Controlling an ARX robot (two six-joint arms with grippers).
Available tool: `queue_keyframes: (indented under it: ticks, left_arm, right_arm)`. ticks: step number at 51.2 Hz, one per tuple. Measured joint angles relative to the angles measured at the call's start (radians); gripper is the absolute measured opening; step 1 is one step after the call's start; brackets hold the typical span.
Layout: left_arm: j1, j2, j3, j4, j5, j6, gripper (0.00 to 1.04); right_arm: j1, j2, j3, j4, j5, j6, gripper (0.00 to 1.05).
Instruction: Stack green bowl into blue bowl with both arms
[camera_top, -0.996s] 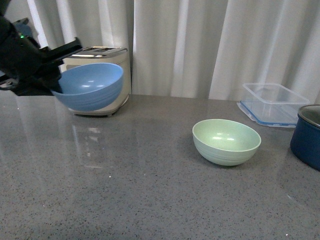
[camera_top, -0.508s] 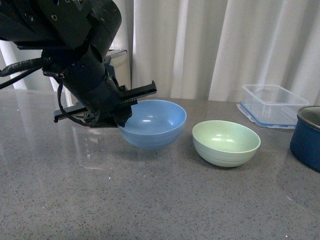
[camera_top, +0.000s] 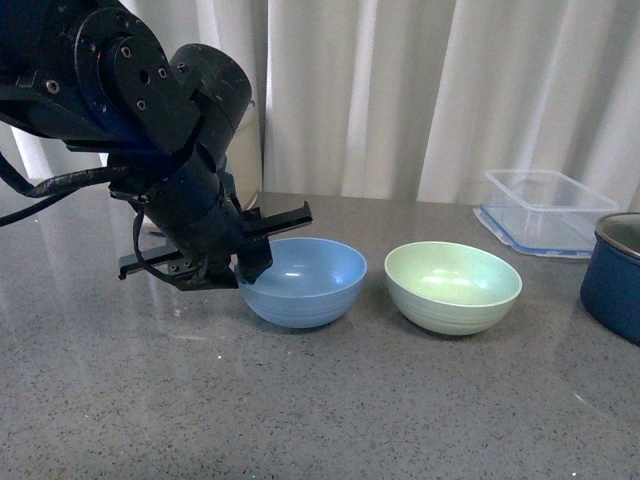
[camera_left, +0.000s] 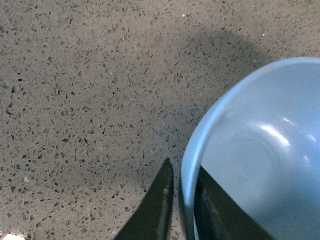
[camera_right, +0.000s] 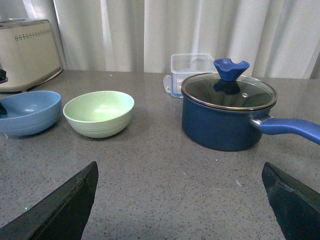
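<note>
The light blue bowl (camera_top: 312, 282) sits upright, low on the grey counter, just left of the pale green bowl (camera_top: 455, 287), with a narrow gap between them. My left gripper (camera_top: 252, 262) is shut on the blue bowl's left rim. In the left wrist view, one finger (camera_left: 155, 205) is outside the blue bowl's (camera_left: 260, 150) wall and the other is inside it. My right gripper (camera_right: 180, 167) hangs open and empty over bare counter, well short of the green bowl (camera_right: 100, 112) and the blue bowl (camera_right: 27, 112).
A dark navy pot (camera_right: 225, 117) with a glass lid stands right of the green bowl, its handle (camera_right: 292, 129) pointing right. A clear container (camera_top: 548, 205) sits behind it. A cream toaster (camera_right: 27, 47) stands at the back left, in front of white curtains.
My left arm carried the blue bowl from in front of the toaster rightwards and down. It now sits at counter level beside the green bowl, which has not moved.
</note>
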Motion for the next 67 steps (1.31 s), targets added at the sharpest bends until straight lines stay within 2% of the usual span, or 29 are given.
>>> queue_keyframes:
  ticks: [9,12,16,20,22,23,27,37,46,67]
  left_arm:
    - [0.003,-0.084,-0.032,0.087,0.027,0.026,0.56]
    - [0.006,-0.122,-0.055,0.125,0.025,0.042,0.63]
    - [0.010,-0.211,-0.117,0.233,0.027,0.086,0.76]
    - [0.015,-0.365,-0.249,0.449,0.000,0.157,0.93]
    - [0.021,-0.452,-0.348,0.610,-0.101,0.265,0.84]
    - [0.026,-0.479,-0.385,0.657,-0.117,0.296,0.80]
    - [0.055,-0.594,-0.581,0.815,-0.109,0.388,0.62]
    - [0.114,-0.692,-0.892,0.932,-0.060,0.438,0.30]
    - [0.151,-0.805,-1.062,1.002,-0.023,0.445,0.04]
    - [0.221,-1.034,-1.344,1.048,0.046,0.453,0.04]
  right_arm:
    - [0.000,0.000,0.000,0.000,0.000,0.000,0.95]
    - [0.000,0.000,0.000,0.000,0.000,0.000,0.95]
    - [0.000,0.000,0.000,0.000,0.000,0.000,0.95]
    - [0.000,0.000,0.000,0.000,0.000,0.000,0.95]
    - [0.000,0.000,0.000,0.000,0.000,0.000,0.95]
    - [0.000,0.000,0.000,0.000,0.000,0.000,0.95]
    - [0.000,0.000,0.000,0.000,0.000,0.000,0.95]
    - [0.000,0.000,0.000,0.000,0.000,0.000,0.95]
    - [0.000,0.000,0.000,0.000,0.000,0.000,0.95]
    - [0.000,0.000,0.000,0.000,0.000,0.000,0.95]
